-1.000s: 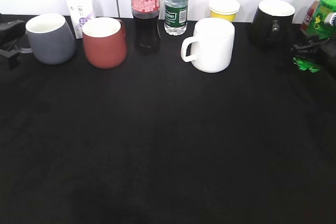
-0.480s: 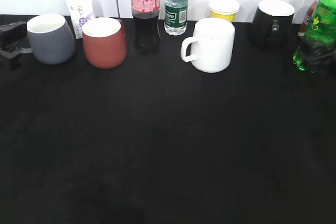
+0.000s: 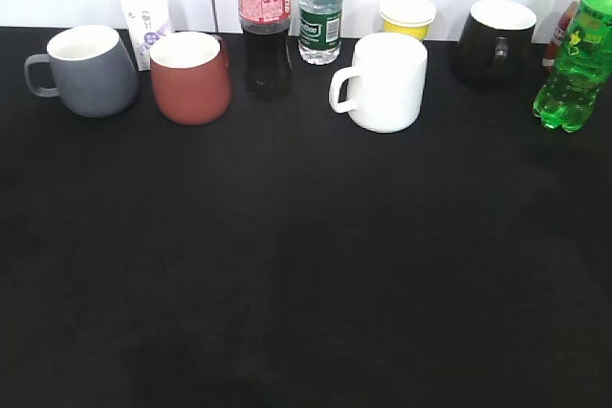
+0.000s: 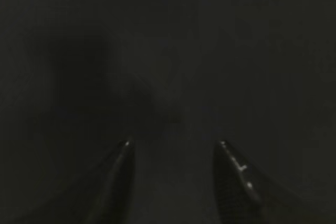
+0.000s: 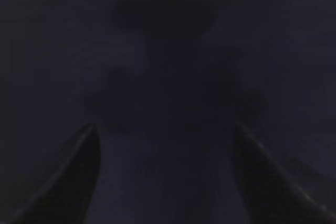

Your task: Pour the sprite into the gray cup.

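The sprite [image 3: 578, 56], a bright green bottle, stands upright at the far right edge of the black table. The gray cup [image 3: 88, 70] stands at the far left, its handle pointing left and its white inside showing. Neither gripper shows in the exterior view. In the left wrist view my left gripper [image 4: 175, 145] is open and empty over dark cloth. In the right wrist view my right gripper [image 5: 165, 128] is open and empty over dark cloth. The sprite and the gray cup do not show clearly in either wrist view.
Along the back stand a brick-red mug [image 3: 191, 75], a cola bottle [image 3: 265, 26], a clear water bottle [image 3: 320, 12], a white mug [image 3: 384, 81], a yellow cup [image 3: 408, 16], a black mug [image 3: 493, 39] and a white carton [image 3: 145, 16].
Both grippers have drawn back out of the exterior view. The right one let go of the sprite, which now stands free. The left one left the gray cup's handle.
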Controlling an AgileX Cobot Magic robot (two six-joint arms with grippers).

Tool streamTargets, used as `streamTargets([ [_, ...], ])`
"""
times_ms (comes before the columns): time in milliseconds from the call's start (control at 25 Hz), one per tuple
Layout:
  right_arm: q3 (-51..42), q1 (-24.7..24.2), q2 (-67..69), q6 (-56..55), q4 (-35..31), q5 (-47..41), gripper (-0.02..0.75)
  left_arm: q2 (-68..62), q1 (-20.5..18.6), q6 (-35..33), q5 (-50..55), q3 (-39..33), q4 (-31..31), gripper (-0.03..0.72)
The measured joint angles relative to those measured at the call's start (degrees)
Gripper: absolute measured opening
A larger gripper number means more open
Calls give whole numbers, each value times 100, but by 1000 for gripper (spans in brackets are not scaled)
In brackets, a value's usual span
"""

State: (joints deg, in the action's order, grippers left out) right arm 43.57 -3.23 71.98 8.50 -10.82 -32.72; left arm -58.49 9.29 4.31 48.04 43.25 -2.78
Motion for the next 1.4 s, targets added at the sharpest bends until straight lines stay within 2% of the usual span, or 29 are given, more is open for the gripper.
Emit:
streamTargets([
  [120, 321, 0, -486, 211, -342, -1260, 584, 344, 0, -83, 1379, 51, -520, 386],
  [280, 332, 0, -1900, 159, -321, -2279, 583, 1575, 0, -94, 1878, 66, -877, 386],
  [360, 298, 0, -2627, -255, 30, -2618, 583, 2207, 1, -94, 2134, 70, -888, 386],
  [440, 75, 0, -3215, -562, 274, -2700, 582, 2899, 1, -94, 2168, 73, -773, 386],
  [640, -980, 0, -4965, -786, 356, -2536, 577, 4063, 1, -96, 2149, -26, -174, 386],
  [760, -1327, 0, -5808, -850, 382, -2481, 575, 4111, 1, -96, 1780, -924, -123, 386],
  [880, -1454, 0, -5869, -850, 623, -2643, 575, 4111, 1, -96, 1322, -1222, 15, 386],
  [1000, -1454, 0, -5869, -880, 661, -2660, 575, 4111, 1, -96, 1412, -1235, 563, 386],
  [1120, -1454, 0, -5869, -880, 686, -2660, 575, 4111, 1, -100, 1299, -1342, 323, 386],
  [1400, -1454, 0, -5869, -891, 696, -2660, 575, 4111, 1, -100, 1279, -1344, 311, 386],
])
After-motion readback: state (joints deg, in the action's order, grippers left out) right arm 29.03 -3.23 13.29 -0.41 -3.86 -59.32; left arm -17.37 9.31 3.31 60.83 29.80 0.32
